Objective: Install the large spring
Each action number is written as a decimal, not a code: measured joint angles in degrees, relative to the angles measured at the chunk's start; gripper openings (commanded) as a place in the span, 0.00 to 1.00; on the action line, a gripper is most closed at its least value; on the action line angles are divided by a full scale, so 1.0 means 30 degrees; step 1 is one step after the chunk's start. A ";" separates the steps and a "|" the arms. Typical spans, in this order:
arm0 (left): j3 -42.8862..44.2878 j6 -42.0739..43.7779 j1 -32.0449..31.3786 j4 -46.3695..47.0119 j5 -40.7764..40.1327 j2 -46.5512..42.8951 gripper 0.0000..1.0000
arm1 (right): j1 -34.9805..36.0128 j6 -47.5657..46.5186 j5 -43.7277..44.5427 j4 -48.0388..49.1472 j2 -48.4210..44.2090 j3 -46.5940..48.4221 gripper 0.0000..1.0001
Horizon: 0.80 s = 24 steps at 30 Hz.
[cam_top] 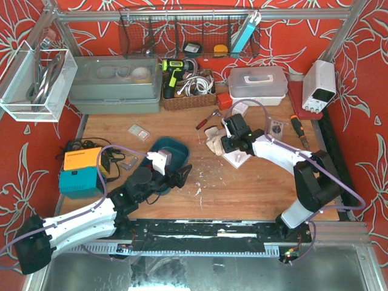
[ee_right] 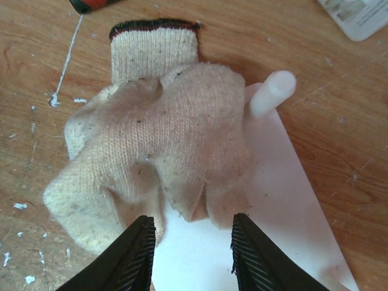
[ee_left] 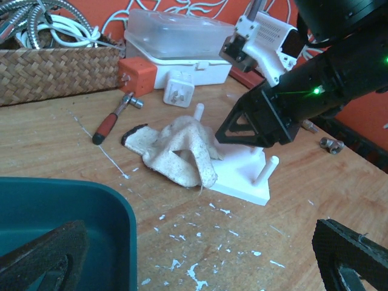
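A white peg plate (ee_left: 242, 176) is laid flat on the wooden desk (ee_left: 60, 151), with one upright peg (ee_left: 271, 167) at its near corner and another (ee_left: 199, 112) at its far side. A crumpled knitted work glove (ee_right: 157, 145) is draped partly over the plate and is pressed against one peg (ee_right: 273, 91). The right pincer (ee_right: 193, 254) is held low over the plate, its fingers spread apart at the glove's edge, with nothing gripped. The left pincer (ee_left: 194, 267) is spread wide and held empty just beside the rim of a teal bin (ee_left: 73, 206). The large spring cannot be made out in any view. A small red-handled ratchet wrench is seen lying beyond the glove, in front of a wicker basket (ee_left: 54, 73).
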 measured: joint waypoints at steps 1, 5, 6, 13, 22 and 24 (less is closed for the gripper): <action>0.0000 0.0000 0.0000 0.0000 0.0000 0.0000 1.00 | 0.0000 -0.0007 0.0000 0.0124 0.0262 0.0000 0.39; 0.0000 0.0000 0.0000 -0.0007 -0.0007 -0.0007 1.00 | 0.0000 -0.0051 -0.0007 0.0423 0.1056 0.0000 0.39; 0.0000 0.0000 0.0000 -0.0007 -0.0007 -0.0007 1.00 | 0.0000 -0.0066 0.0000 0.0481 0.1209 0.0000 0.38; 0.0000 0.0000 0.0000 -0.0007 0.0000 -0.0007 1.00 | 0.0000 -0.0270 0.0568 0.0765 0.1989 0.0066 0.40; -0.0036 0.0000 0.0000 -0.0007 0.0000 -0.0138 1.00 | 0.0000 -0.0714 0.0692 0.1049 0.3111 0.0117 0.12; -0.0058 -0.0007 0.0000 -0.0007 0.0000 -0.0182 1.00 | 0.0000 -0.0780 0.0721 0.1180 0.3111 0.0117 0.03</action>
